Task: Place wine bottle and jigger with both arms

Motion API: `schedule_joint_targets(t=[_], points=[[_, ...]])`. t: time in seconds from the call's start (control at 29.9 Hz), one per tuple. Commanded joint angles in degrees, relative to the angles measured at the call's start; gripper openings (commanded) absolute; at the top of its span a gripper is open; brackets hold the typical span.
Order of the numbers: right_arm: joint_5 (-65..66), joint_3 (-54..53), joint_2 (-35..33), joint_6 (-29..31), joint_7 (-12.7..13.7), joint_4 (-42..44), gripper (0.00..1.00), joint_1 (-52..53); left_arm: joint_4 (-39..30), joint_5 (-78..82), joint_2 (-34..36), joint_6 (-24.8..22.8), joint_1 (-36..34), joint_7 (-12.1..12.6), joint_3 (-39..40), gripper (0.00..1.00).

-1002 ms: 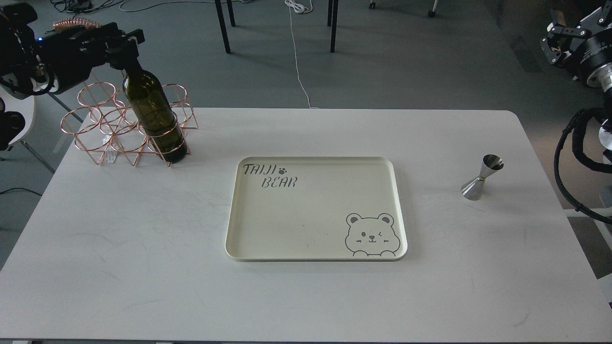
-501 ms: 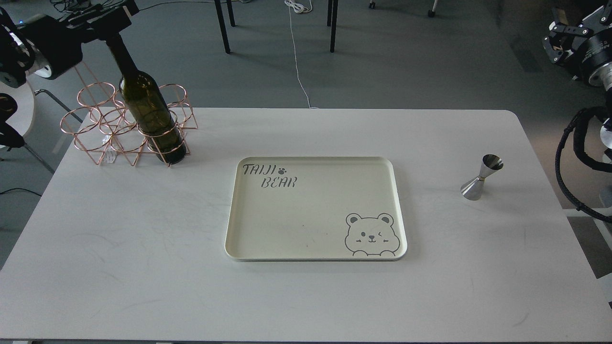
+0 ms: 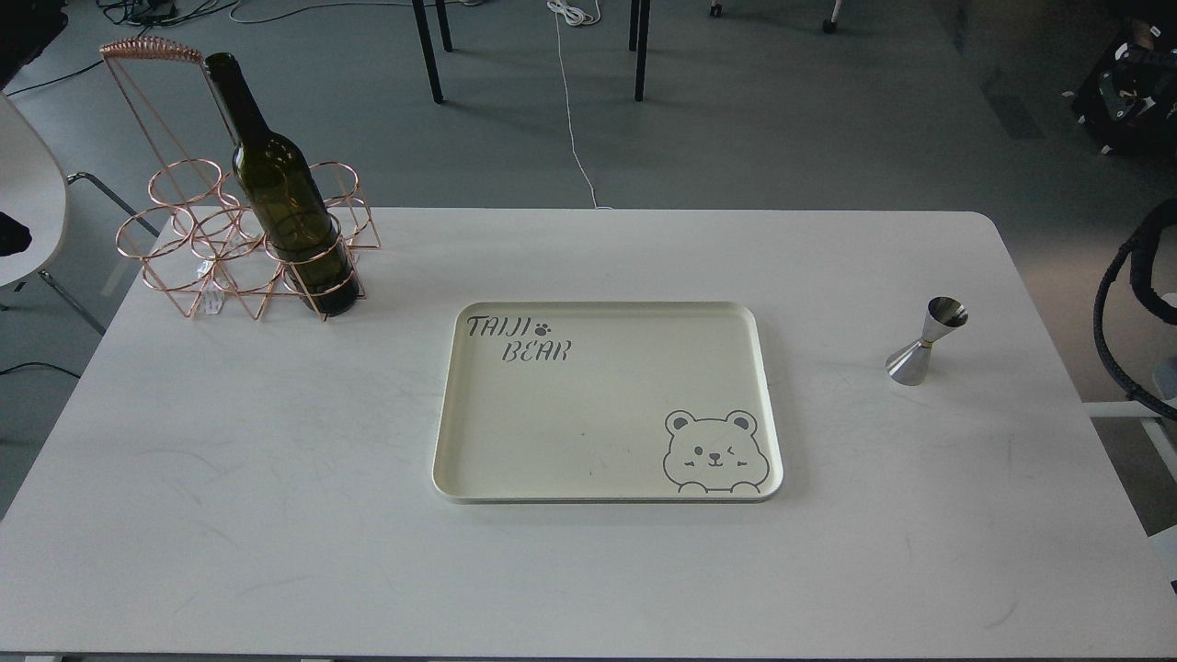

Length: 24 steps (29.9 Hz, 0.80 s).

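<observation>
The wine bottle is dark olive-green and stands slightly tilted in the front right ring of a copper wire rack at the table's back left. Nothing holds it. The steel jigger stands on the white table at the right, free of any gripper. My left gripper is out of view; only a dark bit of the left arm shows at the top left corner. The far end of my right arm is a dark blur at the top right edge, well behind the jigger; its fingers cannot be told apart.
A cream tray printed with "TAIJI BEAR" and a bear lies at the table's middle, between the bottle and the jigger. A black cable loop hangs off the table's right edge. Chair legs and cords are on the floor behind.
My left gripper has let go of the bottle's neck and drawn back up and left out of view. The bottle stays in the rack. My right arm has pulled back to the right.
</observation>
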<state>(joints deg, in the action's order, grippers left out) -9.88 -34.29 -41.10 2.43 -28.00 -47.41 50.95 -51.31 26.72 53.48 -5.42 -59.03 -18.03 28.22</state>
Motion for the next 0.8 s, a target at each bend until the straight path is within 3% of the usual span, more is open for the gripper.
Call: schedule_joint_targets(t=[0.0, 0.17, 0.4, 0.63, 0.77], points=[[-0.2, -0.5, 0.2, 1.3, 0.0, -0.2, 1.00, -1.3, 3.5, -14.1, 0.1, -1.5, 0.1, -0.2, 0.2, 0.98], [-0.5, -1.0, 0.1, 7.3, 0.0, 0.3, 0.99, -2.4, 7.7, -33.9, 0.0, -10.0, 1.9, -0.4, 0.3, 0.98], [-0.8, -1.3, 0.2, 10.1, 0.0, 2.3, 0.99, -3.9, 9.6, -46.5, 0.3, -12.2, 7.0, -0.4, 0.5, 0.98], [-9.6, -1.3, 0.3, 10.2, 0.0, 2.5, 0.99, -9.2, 11.5, -51.6, -0.4, -22.1, 14.5, -0.4, 0.6, 0.98], [-11.2, -1.7, 0.3, 11.3, 0.6, 2.8, 0.99, -9.6, 11.6, -53.6, -0.5, -22.6, 17.9, -0.4, 0.8, 0.98]])
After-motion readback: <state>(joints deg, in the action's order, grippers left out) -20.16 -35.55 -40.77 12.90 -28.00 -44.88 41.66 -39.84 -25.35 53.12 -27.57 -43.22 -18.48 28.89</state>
